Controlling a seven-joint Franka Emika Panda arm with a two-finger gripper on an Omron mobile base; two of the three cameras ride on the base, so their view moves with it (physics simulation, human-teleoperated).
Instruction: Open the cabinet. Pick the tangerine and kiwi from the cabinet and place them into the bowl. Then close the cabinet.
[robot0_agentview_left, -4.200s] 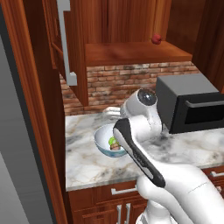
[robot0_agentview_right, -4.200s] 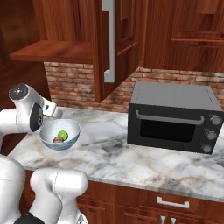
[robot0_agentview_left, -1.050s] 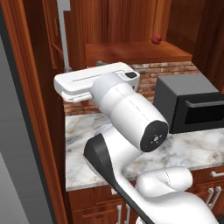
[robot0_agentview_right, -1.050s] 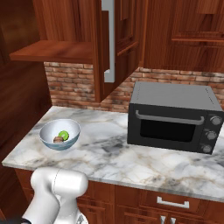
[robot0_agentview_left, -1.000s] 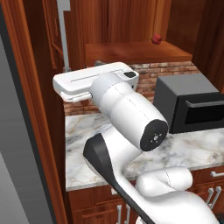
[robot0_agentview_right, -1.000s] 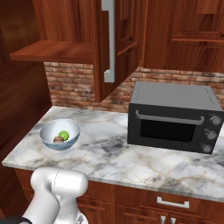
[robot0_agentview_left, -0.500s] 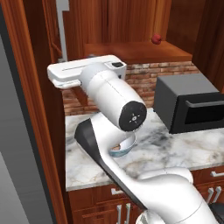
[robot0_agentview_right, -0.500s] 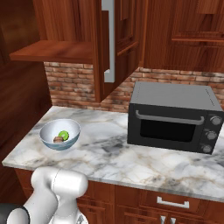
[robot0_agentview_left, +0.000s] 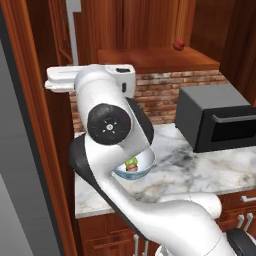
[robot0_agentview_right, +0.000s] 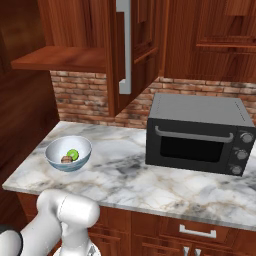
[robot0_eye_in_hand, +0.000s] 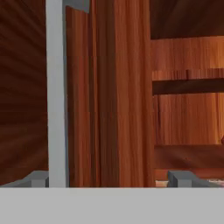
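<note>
While spread wide and empty, hand (robot0_eye_in_hand: 109, 179) faces cabinet (robot0_eye_in_hand: 118, 96) door edge.

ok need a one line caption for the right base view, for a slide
Tangerine and kiwi in the bowl on the marble counter, cabinet door open.

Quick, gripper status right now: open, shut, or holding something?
Gripper: open and holding nothing, its tips standing wide apart in front of the open cabinet door edge, the silver bar handle at its left tip.

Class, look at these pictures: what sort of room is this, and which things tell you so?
Most likely a kitchen: a dark microwave stands on a marble counter, wooden wall cabinet above, with a bowl of fruit.
</note>
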